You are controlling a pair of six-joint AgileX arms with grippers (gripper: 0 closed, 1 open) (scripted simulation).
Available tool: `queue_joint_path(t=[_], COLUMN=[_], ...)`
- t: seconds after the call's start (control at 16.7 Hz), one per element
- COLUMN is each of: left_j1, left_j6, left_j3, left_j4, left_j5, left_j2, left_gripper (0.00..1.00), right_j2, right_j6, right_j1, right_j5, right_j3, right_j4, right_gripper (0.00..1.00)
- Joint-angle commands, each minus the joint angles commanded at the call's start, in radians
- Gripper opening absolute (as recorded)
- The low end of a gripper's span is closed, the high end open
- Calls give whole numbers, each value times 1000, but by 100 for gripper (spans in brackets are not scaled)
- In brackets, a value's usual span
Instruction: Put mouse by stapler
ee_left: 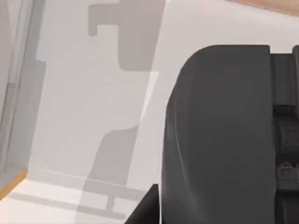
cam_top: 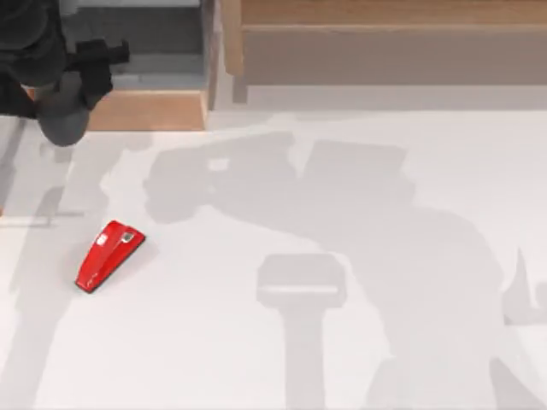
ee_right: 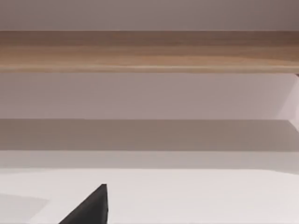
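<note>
The red stapler [cam_top: 109, 254] lies flat on the white table at the left, wide end toward the back. The mouse is held in my left gripper. My left arm is folded at the table's back left corner, well behind the stapler, with its gripper [cam_top: 102, 60] over the wooden ledge. A large dark grey rounded body [ee_left: 219, 140] sits close in the left wrist view, and it is the mouse. A black edge of my right gripper [ee_right: 91, 210] pokes into the right wrist view, facing the back wall.
A wooden ledge [cam_top: 145, 109] sits at the back left, and a long wooden shelf [cam_top: 385, 43] runs along the back. Broad arm shadows fall across the table's middle and right.
</note>
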Motion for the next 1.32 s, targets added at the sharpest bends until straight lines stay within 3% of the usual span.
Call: queue_joint_path(t=[0.36,0.66,1.32], left_j1=[-234,-365,-387], left_j6=[-133,-194,-202], left_j3=[-242,-361,-380], left_j4=[86,131,141], left_j5=[4,8,8], left_j2=[-43,-50,-49], left_gripper=[0,0,0], right_j2=[0,0,0], right_j6=[0,0,0], right_j1=[0,0,0], right_j5=[0,0,0], right_j3=[0,0,0], right_j4=[0,0,0], right_gripper=[100,100,100])
